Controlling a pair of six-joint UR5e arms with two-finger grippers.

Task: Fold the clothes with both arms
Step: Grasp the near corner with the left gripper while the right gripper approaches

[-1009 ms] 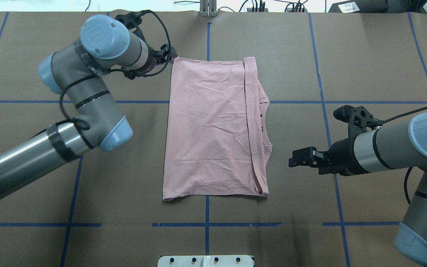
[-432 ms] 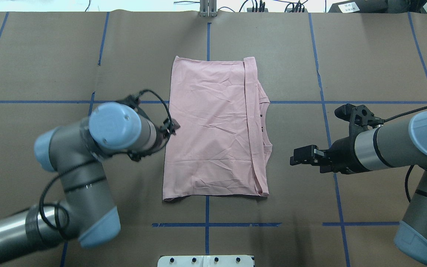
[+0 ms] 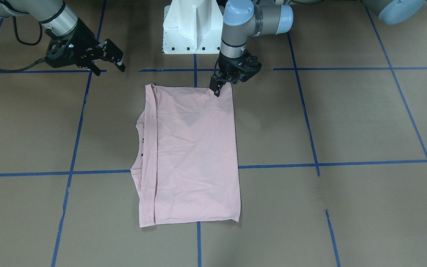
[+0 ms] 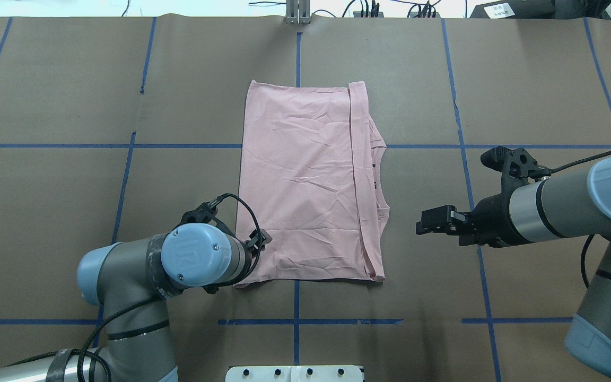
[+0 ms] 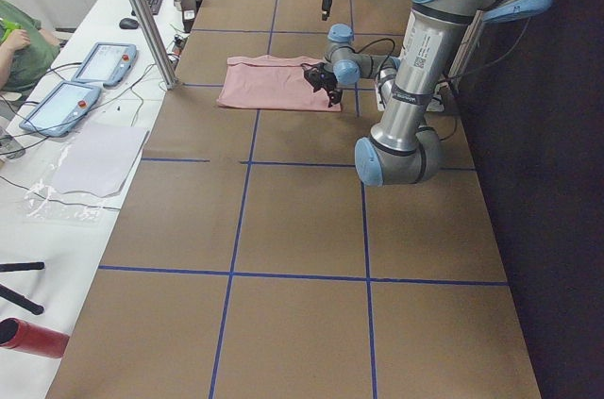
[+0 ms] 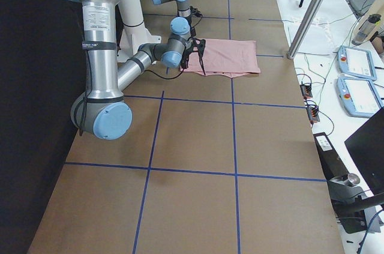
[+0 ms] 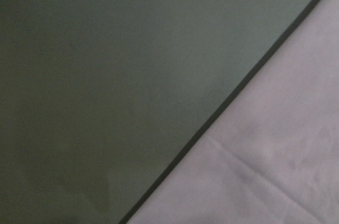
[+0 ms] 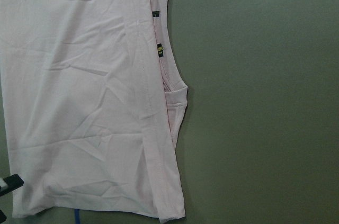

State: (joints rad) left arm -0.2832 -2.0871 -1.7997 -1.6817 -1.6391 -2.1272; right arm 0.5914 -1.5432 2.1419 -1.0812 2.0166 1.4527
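Two-fingered right claw (image 3: 119, 61) spread apart near the T-shirt (image 3: 195, 155) — left claw (image 3: 217, 89) at its corner, gap unclear.

Pale pink T-shirt (image 8: 85, 91) lying folded on a dull brown table (image 8: 265, 102).
The creased body fills the left side. A hemmed fold edge runs top to bottom, with the curved neckline (image 8: 165, 33) showing just to its right and two small dark tags (image 8: 160, 49) on it.
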